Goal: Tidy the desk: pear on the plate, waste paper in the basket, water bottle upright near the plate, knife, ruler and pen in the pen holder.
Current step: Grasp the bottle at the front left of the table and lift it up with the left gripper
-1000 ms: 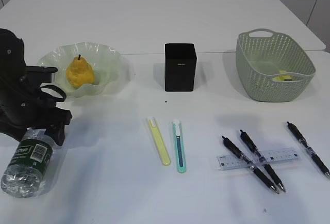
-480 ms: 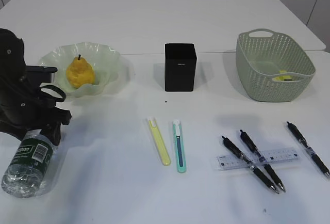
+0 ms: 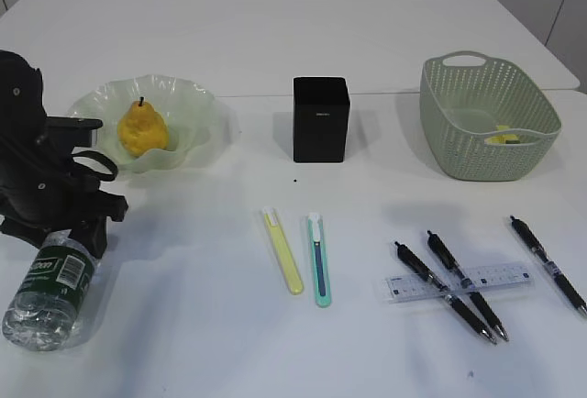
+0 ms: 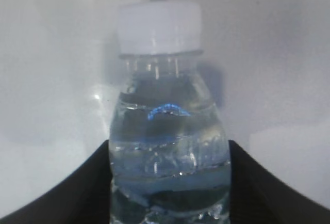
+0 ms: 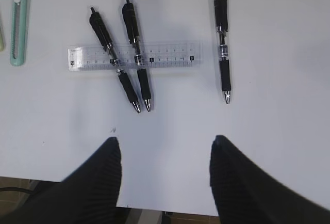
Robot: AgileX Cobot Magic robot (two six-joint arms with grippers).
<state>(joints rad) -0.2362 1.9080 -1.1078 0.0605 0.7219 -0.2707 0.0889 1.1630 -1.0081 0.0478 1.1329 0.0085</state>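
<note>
From the exterior view, the left arm is crouching over the small clear plastic water bottle with the dark green label (image 3: 48,286), which is lying on its side at the near left of the large plain white tabletop (image 3: 183,325), a little nearer the camera than the pale green ruffled translucent plate (image 3: 197,114); the step in hand looks to be the bottle, since the one yellow-orange lumpy pear (image 3: 141,128) is already sitting on that plate and something yellowish is already lying in the sage-green perforated oval basket (image 3: 459,141). Counting here: one bottle, one plate, one pear, one basket, one matte black square pen holder (image 3: 321,119), two slim utility knives, one yellow (image 3: 283,251) and one teal (image 3: 317,259), three black pens (image 3: 449,293) and one clear transparent plastic ruler (image 3: 459,281) lying under two of them. In the left wrist view, the left pincer (image 4: 169,182) is standing partly open with a dark finger at each flank of the bottle's shoulder; I cannot tell whether it is truly gripping. Next it would need a firm squeeze, a lift and a turn to stand the bottle upright beside the plate. In the right wrist view, the right pincer (image 5: 165,177) is hanging half open and empty over the near tabletop edge, the three pens and ruler lying just beyond.
</note>
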